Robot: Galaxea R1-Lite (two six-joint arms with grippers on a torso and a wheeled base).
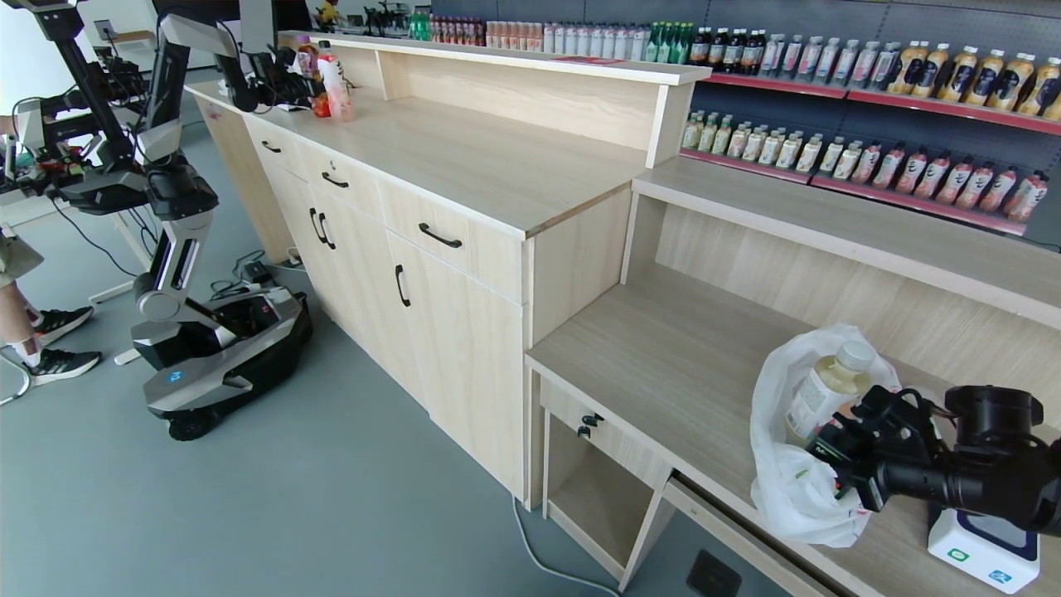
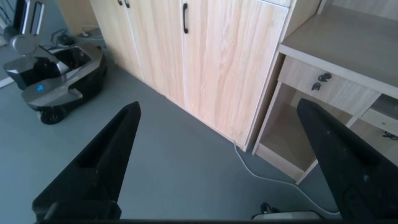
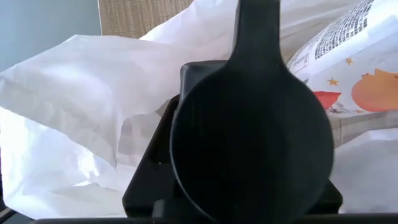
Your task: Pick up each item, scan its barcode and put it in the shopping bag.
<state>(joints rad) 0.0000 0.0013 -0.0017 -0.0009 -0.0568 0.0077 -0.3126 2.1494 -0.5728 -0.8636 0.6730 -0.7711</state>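
Pale wooden counter (image 1: 663,365); at four o'clock sits the shopping bag (image 1: 787,497), a bottle (image 1: 825,390) leaning inside. The right gripper (image 1: 837,464) is at its mouth from three o'clock, fingers hidden, can't tell. The left gripper (image 2: 219,109) hangs over the grey floor (image 2: 186,143), fingers wide apart.

a crumpled white thin-plastic shopping bag (image 1: 787,489) sits open on the lower pale-wood counter (image 1: 663,365), near its front edge. a clear bottle (image 1: 829,383) of pale yellow drink with a white cap leans inside it, its cap poking out of the bag's mouth. the bottle's white printed label (image 3: 357,68) with a red-orange fruit picture shows among the bag's folds.
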